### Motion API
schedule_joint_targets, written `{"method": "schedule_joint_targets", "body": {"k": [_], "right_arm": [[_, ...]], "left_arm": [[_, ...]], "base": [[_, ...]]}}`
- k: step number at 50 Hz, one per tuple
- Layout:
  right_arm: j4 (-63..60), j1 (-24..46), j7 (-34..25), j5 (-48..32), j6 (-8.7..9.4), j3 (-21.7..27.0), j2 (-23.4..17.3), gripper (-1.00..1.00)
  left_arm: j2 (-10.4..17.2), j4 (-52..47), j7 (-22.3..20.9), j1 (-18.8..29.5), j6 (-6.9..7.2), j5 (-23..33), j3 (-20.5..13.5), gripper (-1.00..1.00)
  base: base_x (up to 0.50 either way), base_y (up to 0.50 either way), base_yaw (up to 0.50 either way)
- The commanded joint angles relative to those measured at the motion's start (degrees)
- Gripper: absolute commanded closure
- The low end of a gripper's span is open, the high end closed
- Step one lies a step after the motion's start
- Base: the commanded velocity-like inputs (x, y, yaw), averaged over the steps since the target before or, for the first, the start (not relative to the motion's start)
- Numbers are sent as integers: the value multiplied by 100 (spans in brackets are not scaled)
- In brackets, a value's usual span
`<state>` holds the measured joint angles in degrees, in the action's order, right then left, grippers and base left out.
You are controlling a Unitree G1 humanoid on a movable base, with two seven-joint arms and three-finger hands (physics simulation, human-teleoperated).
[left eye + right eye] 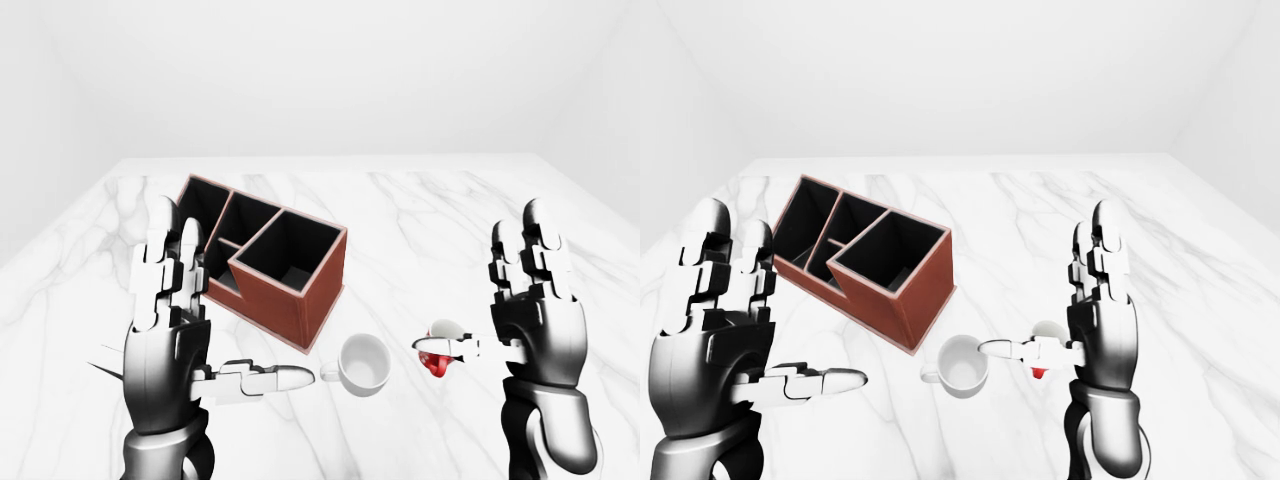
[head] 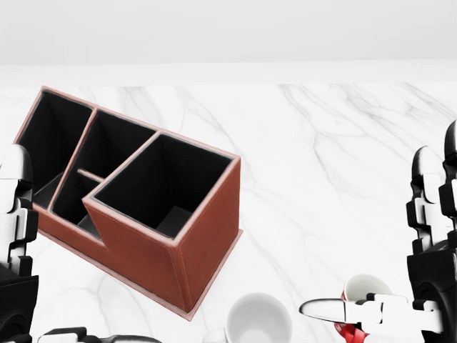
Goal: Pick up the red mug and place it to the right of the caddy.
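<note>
A white marble table [image 1: 420, 215] fills the scene. On it, left of centre in the left-eye view, sits the reddish-brown caddy [image 1: 268, 262] with its black compartments, set at an angle. Both hands are raised with fingers held together and thumbs pointing inward, clasping nothing: the left hand [image 1: 170, 325] stands below the caddy's left end, the right hand [image 1: 530, 315] at the right. A white mug [image 1: 362, 364] rests just below the caddy's lower corner. The red mug [image 1: 440, 348] (partly hidden behind the right thumb) stands to the white mug's right.
</note>
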<state>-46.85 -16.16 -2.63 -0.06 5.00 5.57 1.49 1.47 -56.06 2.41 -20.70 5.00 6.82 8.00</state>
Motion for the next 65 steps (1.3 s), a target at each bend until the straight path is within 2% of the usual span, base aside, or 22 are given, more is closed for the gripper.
{"method": "schedule_joint_targets", "body": {"k": [1, 6, 10, 12, 15, 16, 18, 19, 24, 26, 30, 31, 33, 34, 37, 41, 51, 58, 65], "right_arm": [[552, 165, 56, -32, 0, -58, 7, -100], [299, 89, -23, 129, 0, 91, 3, -100], [202, 341, -176, 219, 0, 678, -86, -100], [-297, 715, -318, 386, 0, 1254, -311, -100], [-881, 1282, -539, 404, 0, 1850, -692, -100], [-1127, 1638, -635, 349, 0, 2152, -1058, -100], [-1295, 2031, -783, 396, 0, 2574, -1410, -100], [-1309, 2232, -918, 509, 0, 2921, -1785, -100], [-1313, 2701, -1341, 687, 0, 3593, -2647, -100], [-1251, 2996, -1641, 822, 0, 3872, -3147, -100], [-934, 3102, -2071, 623, 0, 3794, -3643, -100], [-619, 2995, -2237, 280, 0, 3549, -3796, -100], [-337, 3098, -2434, -123, 0, 3361, -3814, -100], [83, 3255, -2627, -265, 0, 3078, -3953, -100], [879, 3674, -2729, -795, 0, 2716, -4101, -100], [1327, 3959, -3099, -1242, 0, 2542, -4315, -100], [1958, 4141, -3661, -1835, 0, 2343, -4275, -100], [2748, 4368, -3562, -2049, 0, 2177, -4309, -100], [3076, 4334, -3737, -2323, 0, 2011, -4269, -100]], "left_arm": [[12, 671, 72, 269, 0, -20, -36, -100], [2, 660, 51, 290, 0, -50, -103, -100], [-22, 793, 59, 295, 0, -47, -106, -100], [-19, 797, 59, 302, 0, -49, -116, -100], [-25, 731, 46, 304, 0, -49, -140, -100], [-23, 692, 39, 268, 0, -55, -139, -100], [-23, 614, 24, 255, 0, -66, -166, -100], [-30, 575, 10, 254, 0, -95, -214, -100], [-50, 644, 12, 265, 0, -62, -189, -100], [-46, 666, 25, 281, 0, -44, -166, -100], [-43, 658, 13, 297, 0, -62, -192, -100], [-45, 663, 13, 287, 0, -65, -197, -100], [-46, 695, 13, 299, 0, -60, -190, -100], [-47, 775, 25, 322, 0, -38, -153, -100], [-36, 782, 45, 316, 0, -20, -109, -100], [-41, 742, 24, 365, 0, -60, -185, -100], [-42, 714, 16, 320, 0, -71, -203, -100], [-41, 634, 6, 303, 0, -57, -196, -100], [-52, 610, -9, 297, 0, -65, -221, -100]], "base": [[0, 0, 0], [0, 0, 0], [0, 0, 0], [0, 0, 0], [0, 0, 0], [0, 0, 0], [0, 0, 0], [0, 0, 0], [0, 0, 0], [0, 0, 0], [0, 0, 0], [0, 0, 0], [0, 0, 0], [0, 0, 0], [0, 0, 0], [0, 0, 0], [0, 0, 0], [0, 0, 0], [0, 0, 0]]}}
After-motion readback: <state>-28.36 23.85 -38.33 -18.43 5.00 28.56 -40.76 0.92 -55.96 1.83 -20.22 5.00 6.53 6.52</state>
